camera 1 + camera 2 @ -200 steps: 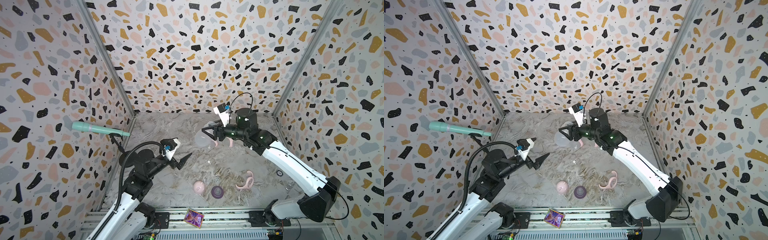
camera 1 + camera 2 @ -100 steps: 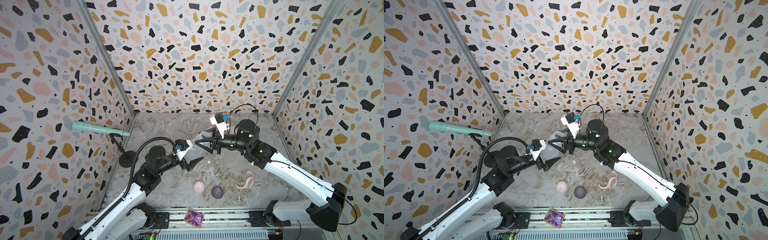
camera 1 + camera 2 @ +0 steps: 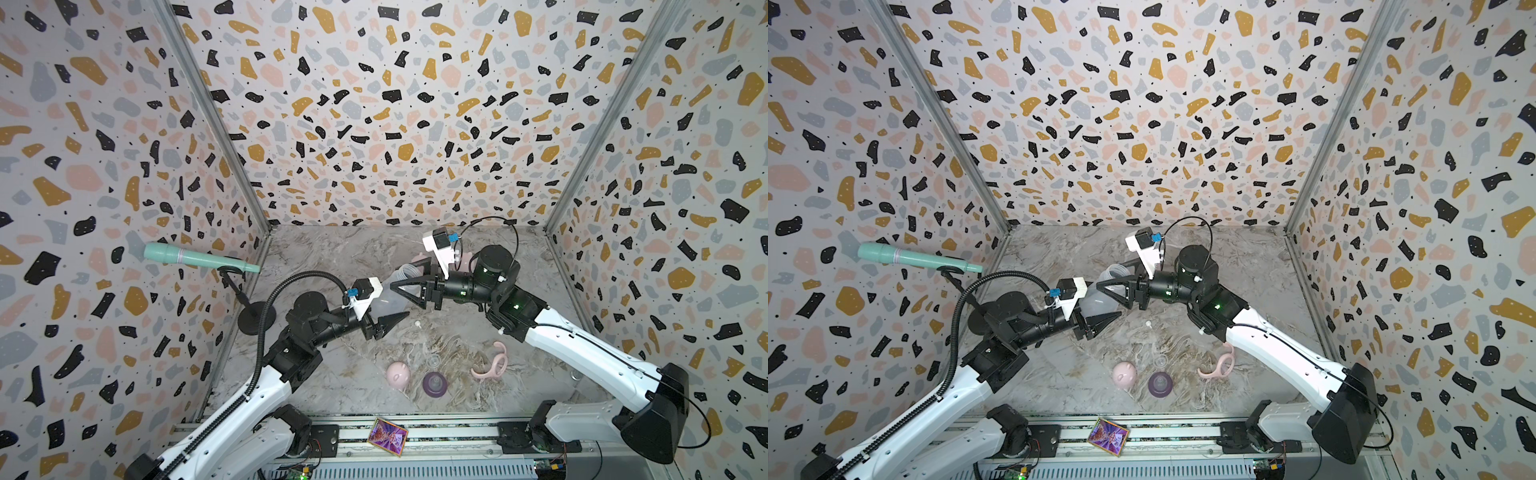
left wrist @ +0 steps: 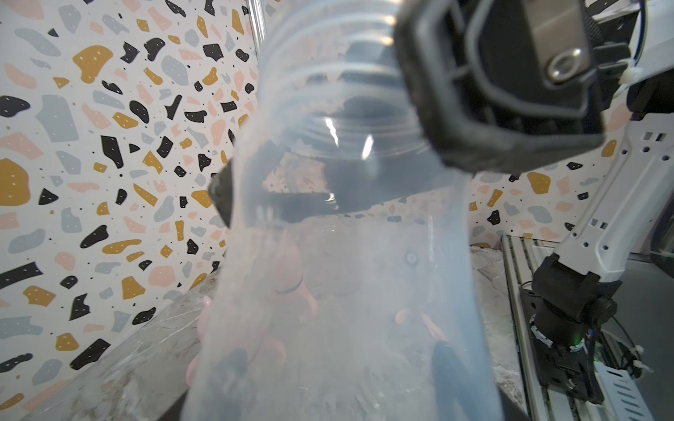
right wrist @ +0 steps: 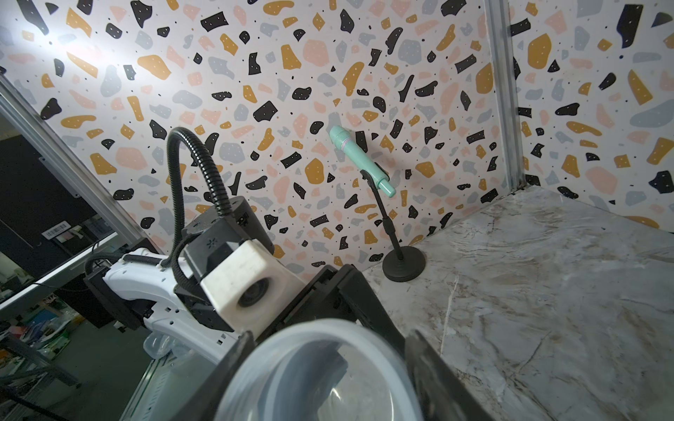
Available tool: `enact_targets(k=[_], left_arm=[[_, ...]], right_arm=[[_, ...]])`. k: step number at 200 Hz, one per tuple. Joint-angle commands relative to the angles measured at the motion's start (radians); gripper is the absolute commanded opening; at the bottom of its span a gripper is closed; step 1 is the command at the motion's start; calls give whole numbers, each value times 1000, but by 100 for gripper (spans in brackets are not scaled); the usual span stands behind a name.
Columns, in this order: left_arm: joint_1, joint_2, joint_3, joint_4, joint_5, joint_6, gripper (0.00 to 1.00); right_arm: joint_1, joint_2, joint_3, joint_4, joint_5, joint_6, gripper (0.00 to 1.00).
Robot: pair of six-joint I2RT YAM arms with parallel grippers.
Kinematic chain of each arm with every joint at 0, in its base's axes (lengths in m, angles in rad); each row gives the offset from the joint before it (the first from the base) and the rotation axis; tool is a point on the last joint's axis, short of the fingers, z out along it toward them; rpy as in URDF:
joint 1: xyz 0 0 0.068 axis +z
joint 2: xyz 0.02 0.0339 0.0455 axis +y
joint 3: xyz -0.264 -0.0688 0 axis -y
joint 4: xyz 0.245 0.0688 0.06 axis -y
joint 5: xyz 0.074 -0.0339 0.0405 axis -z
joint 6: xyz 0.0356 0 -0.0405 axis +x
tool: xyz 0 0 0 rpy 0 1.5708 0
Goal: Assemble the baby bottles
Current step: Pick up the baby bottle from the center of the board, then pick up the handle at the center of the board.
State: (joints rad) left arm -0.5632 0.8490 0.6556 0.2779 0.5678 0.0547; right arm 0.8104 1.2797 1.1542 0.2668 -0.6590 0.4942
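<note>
One clear baby bottle hangs tilted, mouth up, above the marble floor between both arms. My right gripper is shut on its neck end; in the right wrist view the bottle's open rim sits between its fingers. My left gripper straddles the base end. In the left wrist view the bottle fills the gap and blurs the fingers, so contact is unclear. A pink dome cap, a purple teat ring and a pink handled collar lie at the front.
A teal microphone on a black stand stands by the left wall. A small clear teat lies behind the purple ring. More pink parts show behind the right wrist. A colourful card rests on the front rail.
My left arm swung in from the left and its jaws came round the bottle's base, narrowing. My right arm carried the bottle forward and leftward to meet it.
</note>
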Motion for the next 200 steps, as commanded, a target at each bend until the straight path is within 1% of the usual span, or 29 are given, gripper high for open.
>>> enact_targets(k=[1, 9, 17, 28, 50, 55, 69, 83, 97, 114, 135, 145, 154, 171, 183, 200], left_arm=[[-3, 8, 42, 32, 14, -18, 62], [-3, 5, 39, 29, 8, -22, 60], [-3, 1, 35, 26, -7, -29, 58], [-3, -6, 31, 17, -32, -39, 54], [-2, -22, 22, -20, -118, -56, 48], [-3, -27, 17, -55, -140, -60, 47], [-3, -47, -7, -73, -204, -76, 46], [-3, -74, -42, -77, -252, -92, 45], [-3, -96, -67, -87, -304, -108, 45], [-3, -111, -71, -134, -359, -112, 44], [-3, -126, -69, -201, -404, -112, 43], [-3, -136, -67, -233, -418, -116, 42], [-3, -147, -61, -258, -430, -120, 42], [-2, -170, -53, -302, -450, -125, 42], [-2, -185, -52, -320, -463, -124, 42], [-3, -202, -51, -330, -472, -125, 42]], right_arm=[[18, -36, 2, 38, -41, 19, 28], [18, -35, 1, 24, -35, 12, 33], [17, -35, 6, 0, -25, 1, 39], [17, -37, 21, -57, -1, -28, 53], [6, -54, 85, -260, 88, -105, 75], [1, -60, 99, -310, 107, -121, 79], [-12, -79, 133, -450, 148, -158, 86], [-24, -101, 145, -564, 174, -183, 90], [-32, -124, 143, -664, 204, -194, 90], [-40, -150, 106, -759, 247, -196, 88], [-55, -171, 25, -873, 266, -208, 82], [-62, -176, -15, -923, 301, -194, 79], [-73, -182, -48, -969, 356, -159, 74], [-89, -203, -126, -1032, 506, -41, 59], [-89, -230, -195, -1055, 594, 63, 55], [-84, -269, -286, -1069, 643, 178, 54]])
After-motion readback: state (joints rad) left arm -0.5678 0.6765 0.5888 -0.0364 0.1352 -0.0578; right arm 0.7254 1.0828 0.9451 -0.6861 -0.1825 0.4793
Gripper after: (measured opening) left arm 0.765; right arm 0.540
